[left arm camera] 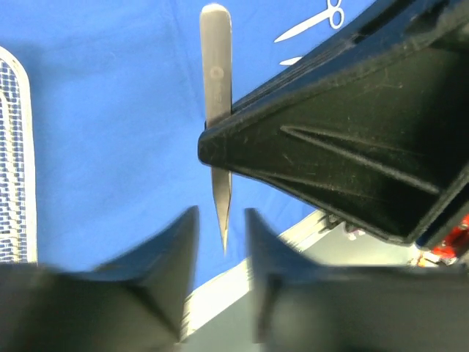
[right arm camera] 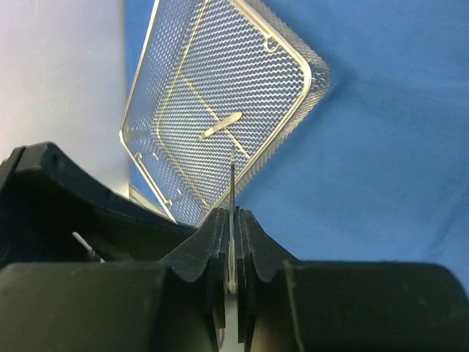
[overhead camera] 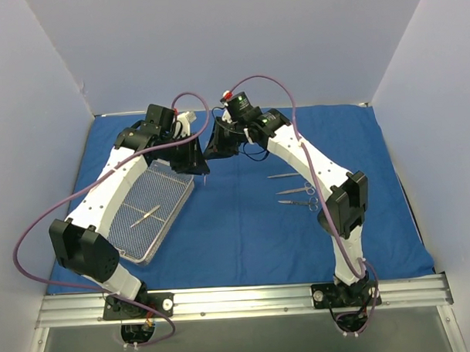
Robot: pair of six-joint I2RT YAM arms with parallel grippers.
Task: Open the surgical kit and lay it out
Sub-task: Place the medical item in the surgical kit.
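Observation:
The royal-blue cloth [overhead camera: 245, 237] lies spread flat over the table. On its left stands the wire-mesh tray [overhead camera: 162, 195] with one thin steel instrument [overhead camera: 145, 216] inside. Both grippers meet above the cloth near the tray's far corner. My right gripper [overhead camera: 212, 150] is shut on slim steel forceps [left arm camera: 215, 88], seen edge-on between its pads [right arm camera: 220, 227]. The forceps' pointed tip hangs in the gap of my left gripper [left arm camera: 221, 224], whose jaws stand apart without touching it. A straight instrument [overhead camera: 285, 175] and two pairs of scissors [overhead camera: 297, 191] lie on the cloth at the right.
Pale walls close in the table on the left, the back and the right. A metal rail [overhead camera: 239, 299] carrying both arm bases runs along the near edge. Purple cables loop over both arms.

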